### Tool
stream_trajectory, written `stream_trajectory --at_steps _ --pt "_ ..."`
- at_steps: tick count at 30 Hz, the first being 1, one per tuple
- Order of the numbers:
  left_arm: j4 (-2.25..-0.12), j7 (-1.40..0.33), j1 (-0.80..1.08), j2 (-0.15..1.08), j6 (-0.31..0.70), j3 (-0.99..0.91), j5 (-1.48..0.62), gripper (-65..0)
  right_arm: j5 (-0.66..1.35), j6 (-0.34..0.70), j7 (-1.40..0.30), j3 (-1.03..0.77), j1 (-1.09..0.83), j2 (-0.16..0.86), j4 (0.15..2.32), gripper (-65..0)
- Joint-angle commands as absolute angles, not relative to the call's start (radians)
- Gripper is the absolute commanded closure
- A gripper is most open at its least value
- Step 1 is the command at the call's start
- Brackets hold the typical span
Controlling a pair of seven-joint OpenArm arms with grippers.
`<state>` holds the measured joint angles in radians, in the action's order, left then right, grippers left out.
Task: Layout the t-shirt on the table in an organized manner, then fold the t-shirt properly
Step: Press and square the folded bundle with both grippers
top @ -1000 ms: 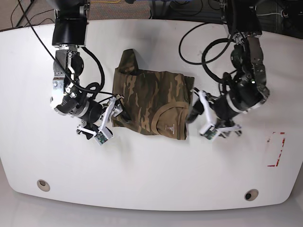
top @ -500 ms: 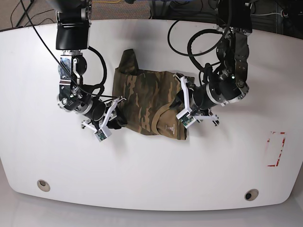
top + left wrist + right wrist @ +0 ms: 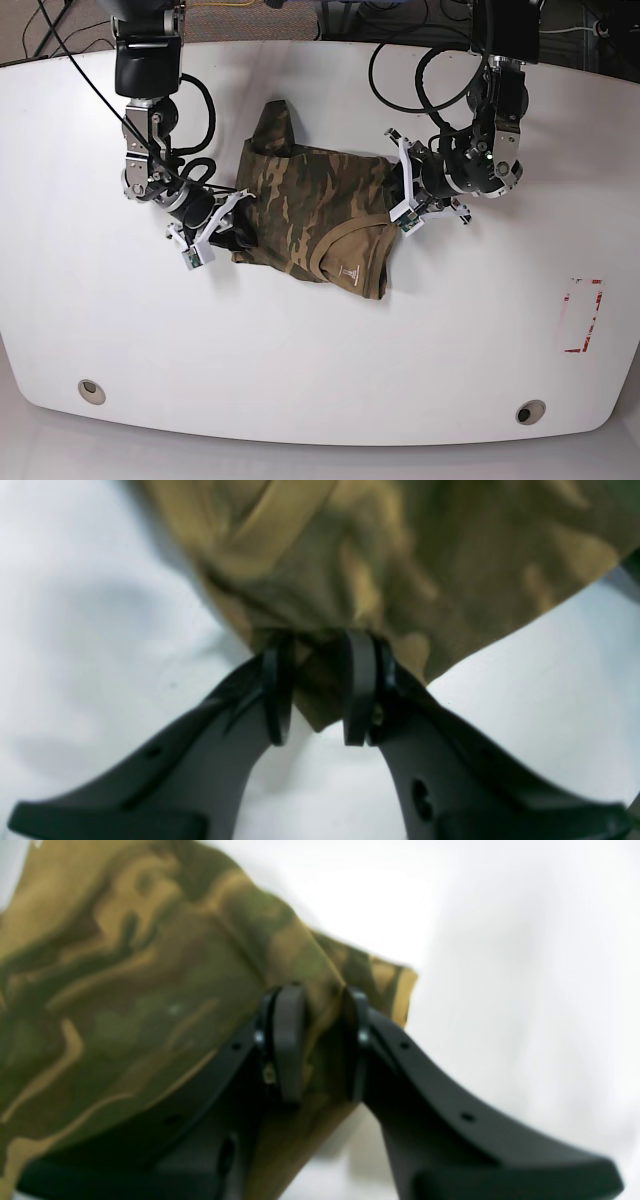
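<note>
Base view: the soft camouflage-print short-sleeved t-shirt (image 3: 310, 215) in olive, brown and tan is lying crumpled just above the centre of the large glossy white worktop (image 3: 320, 340), with one sleeve pointing toward 12 o'clock and the collar and label facing toward 6 o'clock. The left hand (image 3: 398, 200) is sitting at the garment's 3 o'clock edge, and the right hand (image 3: 232, 222) is sitting at its 9 o'clock edge; both are touching the cloth. A red-and-white tape mark (image 3: 582, 315) is lying well apart toward 4 o'clock. Two small round grommet holes (image 3: 91, 390) are sitting near the worktop's 6 o'clock rim, one toward each corner.

Left wrist view: the left hand (image 3: 315, 690) is clamping a bunched fold of the t-shirt (image 3: 380, 555) between its two black fingers (image 3: 357, 685). Cloth is filling the gap between them and a pointed corner is hanging out below, toward 6 o'clock. The white worktop (image 3: 100, 605) is showing at 9 o'clock and 3 o'clock.

Right wrist view: the right hand (image 3: 320, 1040) is gripping an edge of the t-shirt (image 3: 125, 990), with fabric pinched between the black fingers (image 3: 287, 1040). The garment is spreading toward 9 o'clock, and a corner is projecting past the fingers toward 2 o'clock. The picture is blurred. The worktop (image 3: 525, 940) is filling the 3 o'clock side.
</note>
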<state>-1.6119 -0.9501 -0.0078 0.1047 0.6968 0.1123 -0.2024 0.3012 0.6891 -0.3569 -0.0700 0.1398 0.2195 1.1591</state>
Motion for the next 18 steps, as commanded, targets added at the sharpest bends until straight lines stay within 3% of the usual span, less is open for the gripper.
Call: stream_trajectory --at_steps 1,18 --pt "-1.615 -0.929 -0.064 0.099 0.698 0.120 -0.219 -13.6 0.317 0.698 -0.344 -0.074 0.124 0.242 1.202 -12.4" --pt "-1.288 -0.846 -0.352 0.099 0.698 0.275 -0.222 -13.8 0.317 0.698 -0.437 -0.114 -0.139 0.196 1.560 -12.4"
